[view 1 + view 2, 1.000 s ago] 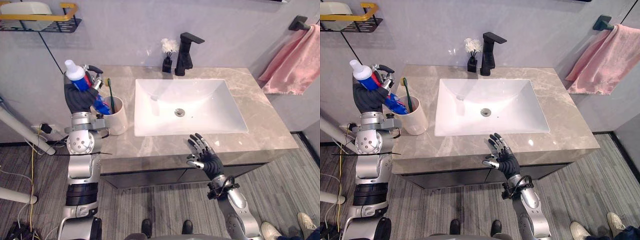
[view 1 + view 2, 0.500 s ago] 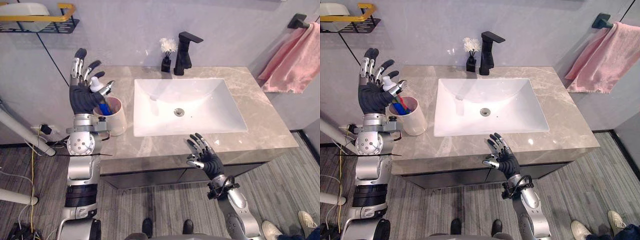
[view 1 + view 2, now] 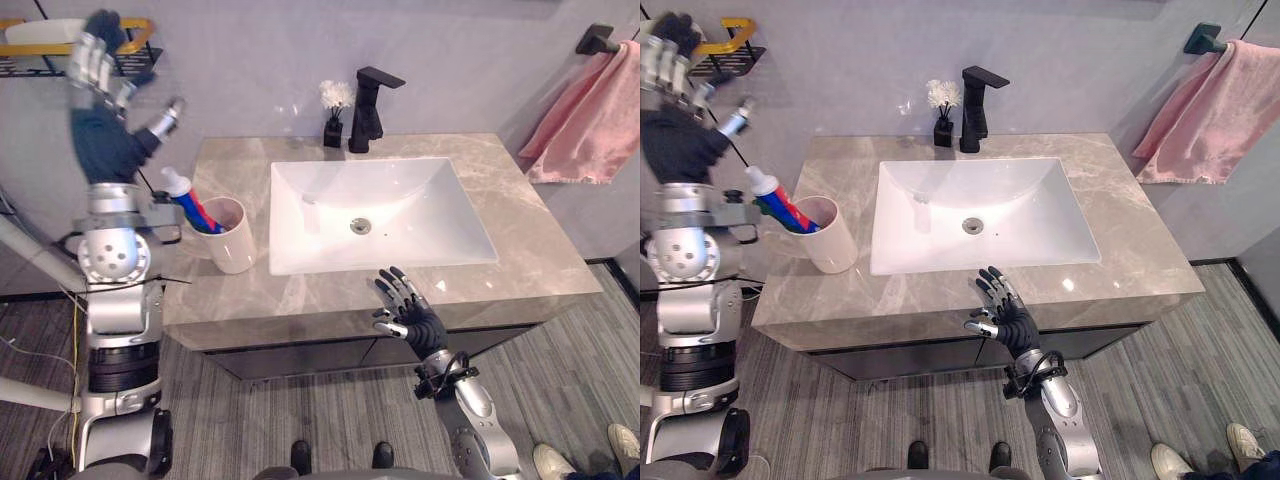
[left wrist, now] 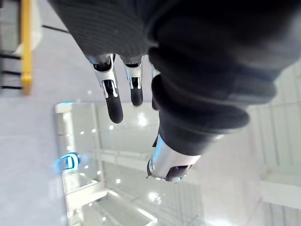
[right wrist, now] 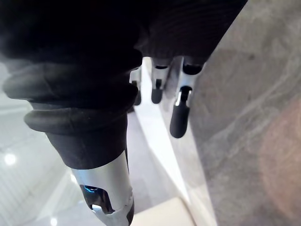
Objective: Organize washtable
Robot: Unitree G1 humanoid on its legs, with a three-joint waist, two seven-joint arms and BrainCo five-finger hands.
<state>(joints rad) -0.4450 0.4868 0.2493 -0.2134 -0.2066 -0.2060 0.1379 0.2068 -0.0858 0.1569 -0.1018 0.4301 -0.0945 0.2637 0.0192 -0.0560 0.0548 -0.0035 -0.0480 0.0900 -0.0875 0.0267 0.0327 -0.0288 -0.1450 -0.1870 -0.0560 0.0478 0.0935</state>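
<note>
Bathroom washstand. Grey marble-look table carries sunken white basin, black tap behind it. Pink towel hangs from black wall rail at right. Cup holding toothpaste tube stands left of basin. Wire shelf on grey wall. Wood-look plank floor below.

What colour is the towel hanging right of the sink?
The towel is pink; the right eye view shows it best.

Beige-grey veined marble table, white sink, black faucet, pink towel at two o'clock, cream cup, blue-red-white toothpaste tube.
</note>
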